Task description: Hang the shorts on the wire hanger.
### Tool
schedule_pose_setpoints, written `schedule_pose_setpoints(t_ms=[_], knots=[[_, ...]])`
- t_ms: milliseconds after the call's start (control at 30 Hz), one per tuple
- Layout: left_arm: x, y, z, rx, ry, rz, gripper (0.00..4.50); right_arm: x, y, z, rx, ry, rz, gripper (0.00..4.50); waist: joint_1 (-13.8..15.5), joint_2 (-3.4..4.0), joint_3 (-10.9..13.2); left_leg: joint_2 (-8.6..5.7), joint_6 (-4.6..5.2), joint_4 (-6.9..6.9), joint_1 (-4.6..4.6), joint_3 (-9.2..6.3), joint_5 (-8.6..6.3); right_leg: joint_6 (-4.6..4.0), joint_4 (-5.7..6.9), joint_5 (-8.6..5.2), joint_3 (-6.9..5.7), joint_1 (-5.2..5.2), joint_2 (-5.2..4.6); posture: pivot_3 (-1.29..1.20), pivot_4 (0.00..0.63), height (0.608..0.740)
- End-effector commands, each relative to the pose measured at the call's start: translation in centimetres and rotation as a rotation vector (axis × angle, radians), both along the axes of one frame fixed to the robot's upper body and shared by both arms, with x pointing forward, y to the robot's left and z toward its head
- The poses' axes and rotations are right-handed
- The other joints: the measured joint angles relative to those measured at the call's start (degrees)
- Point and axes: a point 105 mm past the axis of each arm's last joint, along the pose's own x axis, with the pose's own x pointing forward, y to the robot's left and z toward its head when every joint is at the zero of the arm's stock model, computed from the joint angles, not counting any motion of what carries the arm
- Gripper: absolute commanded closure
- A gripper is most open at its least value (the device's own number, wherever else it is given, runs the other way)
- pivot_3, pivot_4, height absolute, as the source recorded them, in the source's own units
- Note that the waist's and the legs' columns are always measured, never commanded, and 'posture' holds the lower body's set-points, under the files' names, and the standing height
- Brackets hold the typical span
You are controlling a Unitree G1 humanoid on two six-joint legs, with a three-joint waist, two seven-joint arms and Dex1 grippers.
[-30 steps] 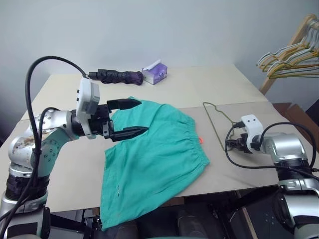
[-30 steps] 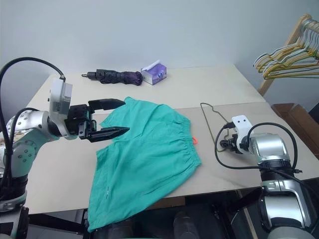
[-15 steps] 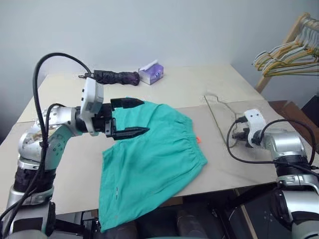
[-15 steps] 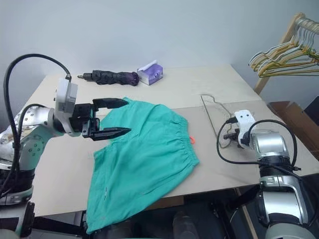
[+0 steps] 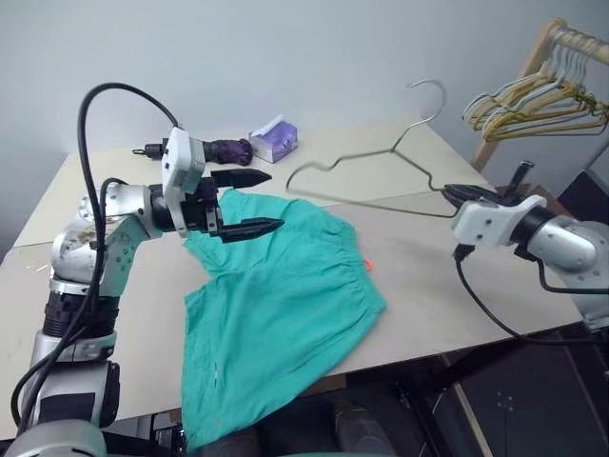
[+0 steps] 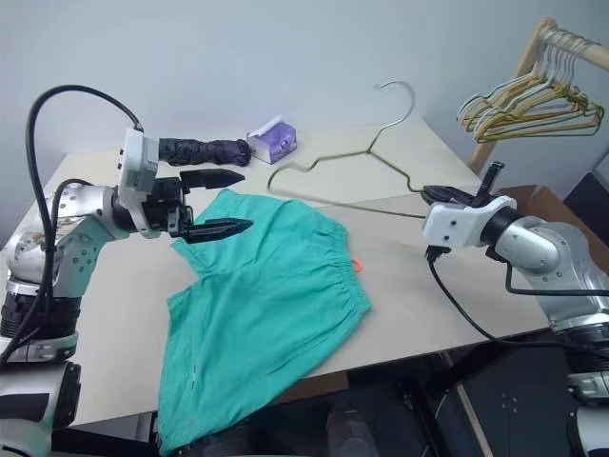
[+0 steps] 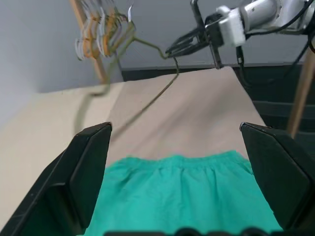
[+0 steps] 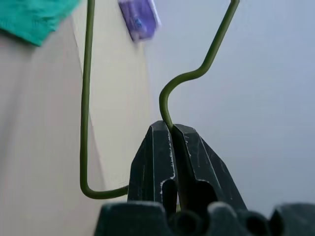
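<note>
The teal-green shorts [image 5: 285,305] lie flat on the table, with the gathered waistband and a small orange-red tag [image 5: 366,264] on the right. Their lower end droops over the near edge. My right gripper [image 8: 171,128] is shut on one end corner of the wire hanger [image 8: 86,98]. It holds the hanger up in the air over the table's right half, with the hook [image 5: 428,86] pointing up. My left gripper [image 5: 266,201] is open and hovers level high above the far left part of the shorts, with nothing between its fingers.
A folded dark umbrella [image 5: 214,149] and a purple tissue pack [image 5: 271,141] lie at the far side of the table [image 5: 428,276]. A bunch of yellow and grey hangers [image 5: 533,100] hangs on a wooden rack at the far right, beyond the table's corner.
My right gripper has shut on the wire hanger, rolled its wrist and lifted the hanger off the table into the air. The left gripper has edged forward. The camera has swung to the right.
</note>
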Motion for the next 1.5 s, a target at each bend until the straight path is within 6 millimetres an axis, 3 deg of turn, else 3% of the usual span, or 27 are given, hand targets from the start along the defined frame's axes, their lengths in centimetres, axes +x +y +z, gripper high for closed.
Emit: schedule_pose_setpoints(t_ms=[33,167,267,600,733,1100,1400,1500], knots=[[0.8,0.7,1.2,0.066,-0.028,0.014,0.00,-0.6,0.7,1.7,-0.042,-0.100,0.098,4.48,-0.70,-0.01,0.00,0.00,0.00,0.01,0.00,0.00,0.00,0.00,0.01,0.00,0.00,0.01,0.00,-0.19,0.000,0.740],[1.2,1.0,0.3,0.144,0.069,-0.017,0.00,-1.0,2.1,2.2,-0.070,-0.132,0.194,4.48,-1.79,0.01,-0.02,-0.02,0.00,-0.02,0.03,-0.01,0.00,-0.01,0.04,0.01,0.03,0.00,-0.01,-0.20,0.000,0.740],[0.6,0.4,-1.5,0.250,0.134,-0.078,0.00,-1.3,3.1,2.4,-0.061,-0.124,0.229,4.48,-2.66,0.01,-0.02,-0.01,0.00,-0.05,0.05,-0.08,0.00,0.00,0.04,0.00,0.00,0.04,0.01,-0.21,0.000,0.740],[0.8,-0.8,-5.0,0.427,0.138,-0.123,0.00,-1.5,4.8,2.9,-0.050,-0.096,0.266,4.48,-3.72,0.01,-0.02,-0.02,0.00,0.00,0.09,-0.10,0.00,0.00,0.12,0.00,0.01,0.08,0.00,-0.22,0.000,0.740],[1.4,-1.0,-6.3,0.474,0.121,-0.068,0.89,-1.4,5.3,3.3,-0.038,-0.100,0.266,4.50,-3.92,0.01,-0.02,-0.02,0.00,-0.02,0.08,-0.11,0.00,0.00,0.12,0.00,0.01,0.06,0.00,-0.21,0.000,0.740],[2.7,-0.5,-6.0,0.449,0.093,0.045,4.46,-1.2,5.8,3.4,-0.040,-0.101,0.280,4.50,-3.88,0.01,-0.02,-0.02,0.00,-0.01,0.09,-0.13,0.00,0.01,0.16,0.00,0.01,0.06,-0.01,-0.20,0.000,0.740],[2.9,-0.3,-5.5,0.393,0.121,0.072,4.46,-2.0,6.4,3.4,-0.051,-0.090,0.327,4.50,-3.88,0.01,-0.02,-0.03,0.00,-0.01,0.10,-0.13,0.00,0.01,0.17,0.00,0.01,0.06,-0.01,-0.19,0.000,0.740],[2.6,0.1,-5.5,0.394,0.128,0.067,4.50,-2.7,6.4,3.3,-0.060,-0.049,0.345,3.64,-3.87,0.01,-0.02,-0.03,0.00,-0.01,0.10,-0.13,0.00,0.01,0.17,0.00,0.01,0.06,-0.01,-0.19,0.000,0.740]])
